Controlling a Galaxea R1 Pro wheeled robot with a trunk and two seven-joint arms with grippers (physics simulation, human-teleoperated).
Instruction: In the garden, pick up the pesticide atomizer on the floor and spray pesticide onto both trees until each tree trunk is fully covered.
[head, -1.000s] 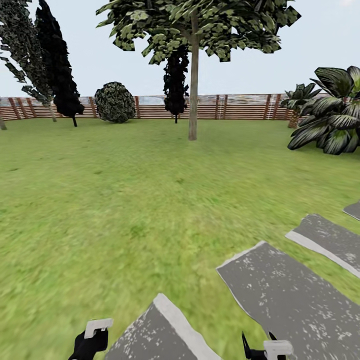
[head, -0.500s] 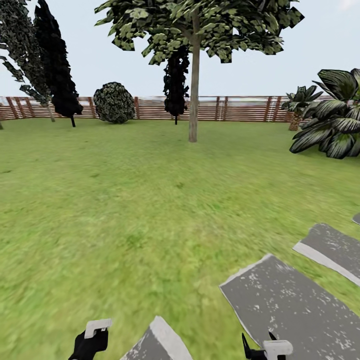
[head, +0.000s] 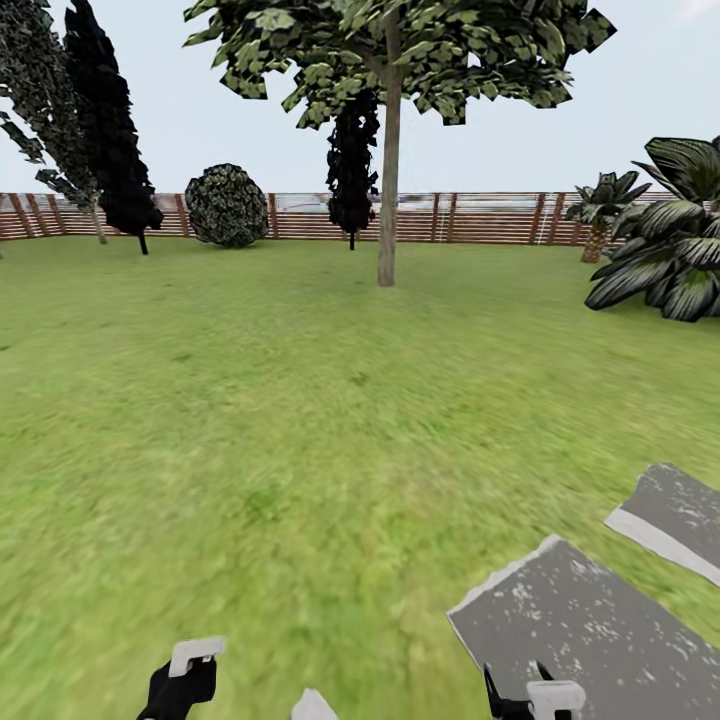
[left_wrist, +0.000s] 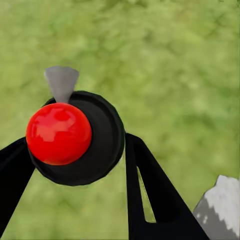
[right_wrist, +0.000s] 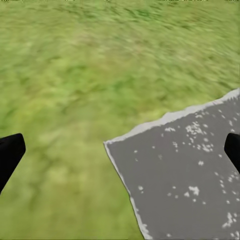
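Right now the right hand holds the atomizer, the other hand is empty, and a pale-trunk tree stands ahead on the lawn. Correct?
Wrong hand. The left wrist view shows the left hand gripping the atomizer; the right hand is empty and open. The pale-trunk tree does stand ahead on the lawn.

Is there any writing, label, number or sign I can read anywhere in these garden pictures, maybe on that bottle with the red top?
None can be read.
The pesticide atomizer, clamped in the left gripper, shows its red top and black body, with no lettering visible.
The fence and the paving slabs carry no writing or signs.
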